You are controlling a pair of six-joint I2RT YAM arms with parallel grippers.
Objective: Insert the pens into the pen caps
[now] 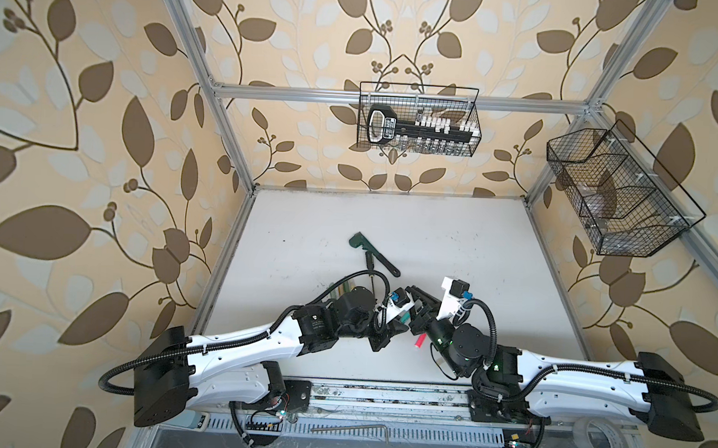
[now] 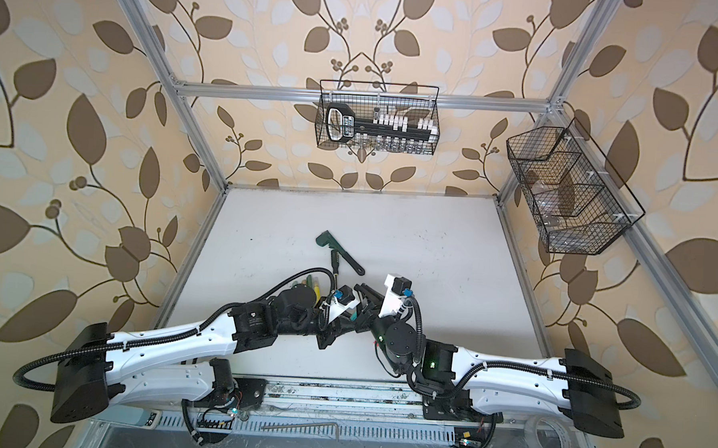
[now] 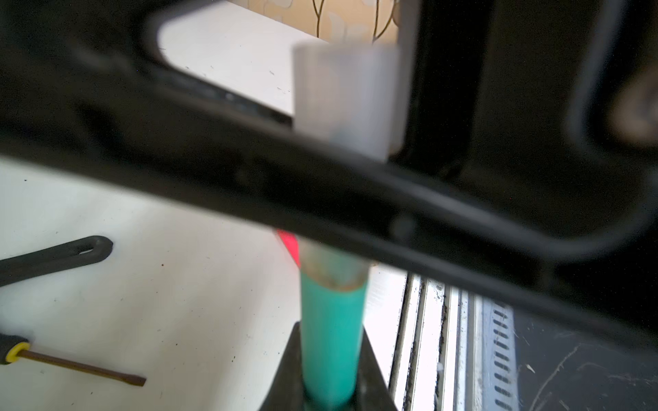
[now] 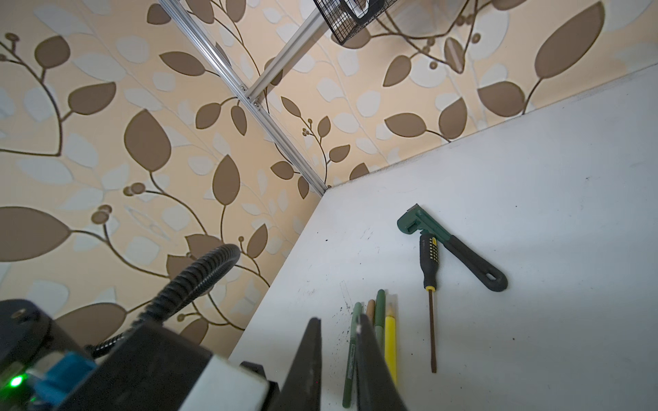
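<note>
Neon pink pen (image 1: 420, 341): lies loose on the table (image 1: 473, 238), nearer than the wrench (image 4: 452, 245) and well apart from it. I judge it is waiting its turn.
Left gripper (image 3: 331, 388): clamped low on the teal green pen (image 3: 331, 320), nearer than the wrench. The low grip leaves the pen's capped end clear of the fingers.
Right gripper (image 4: 338, 323): closed on a pale translucent cap (image 3: 347, 99), also nearer than the wrench. The cap already sits on the pen's end, so the two can be pressed together.
Seating: a black finger crosses the left wrist view over the cap, so I cannot tell whether it is fully on. The cap looks to be on the pen and being pressed home.
Row of pens: grey-green (image 4: 352, 356), gold-brown (image 4: 371, 309), dark green (image 4: 380, 313) and bright yellow (image 4: 390, 341) lie side by side, nearer than the wrench. That keeps them clear of where the arms meet. I cannot tell whether they are capped.
Screwdriver (image 4: 429, 263): its handle end touches the wrench's head. It plays no part here.
Wire baskets (image 1: 418, 119) (image 1: 617, 190): hang on the walls far beyond the wrench.
</note>
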